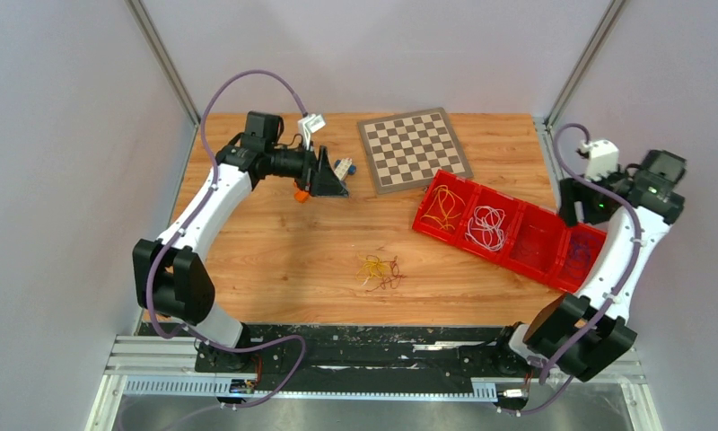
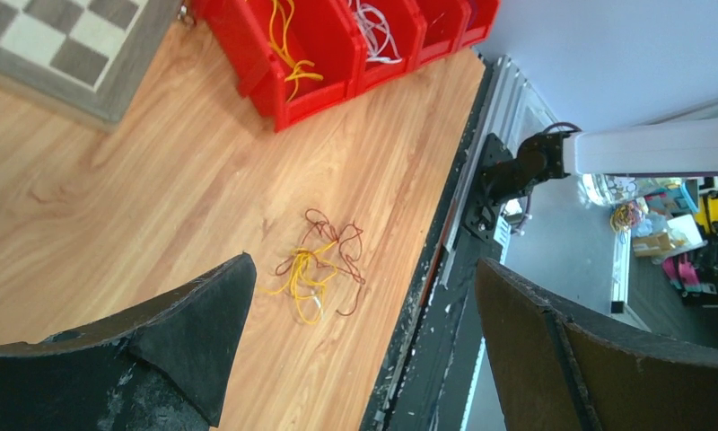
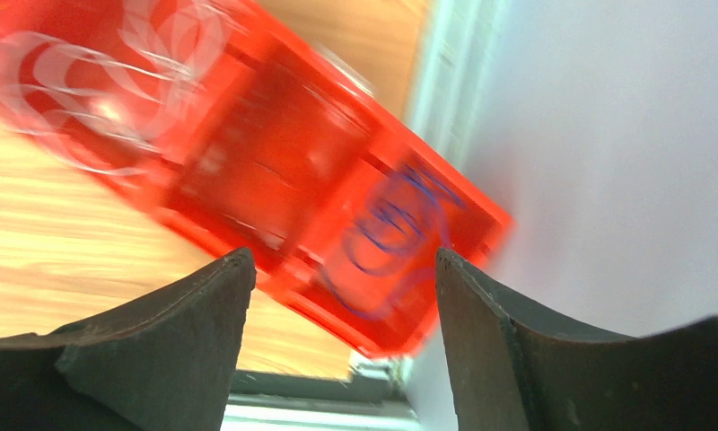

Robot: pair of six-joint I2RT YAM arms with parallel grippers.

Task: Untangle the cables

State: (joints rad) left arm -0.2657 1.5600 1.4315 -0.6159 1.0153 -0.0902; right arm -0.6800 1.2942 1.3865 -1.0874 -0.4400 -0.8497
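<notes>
My left jaws stand as wide as they go and grasp nothing; they hang over the far left part of the light wooden bench point(image 1: 275, 242), just beside the grey-framed brown and cream chequered board point(image 1: 414, 149). Between their black tips, my left wrist camera shows the loose tangle of thin yellow and dark red cables point(image 2: 318, 269) lying on the bare wood near the bench's front edge, well apart from both my arms. My right jaws are parted too, with nothing between or touching them. They hover above the right end of the red plastic tray with four compartments point(image 1: 535, 241), which lies aslant on the right of the bench. That wrist picture is blurred, but it shows blue-purple loops of cable point(image 3: 396, 229) in the end compartment below the gap. From above, the tray's leftmost compartment holds yellow-orange cables point(image 1: 443, 208) and the next one holds white cables point(image 1: 485, 226). The tangle on the wood lies in front of the tray, apart from it.
</notes>
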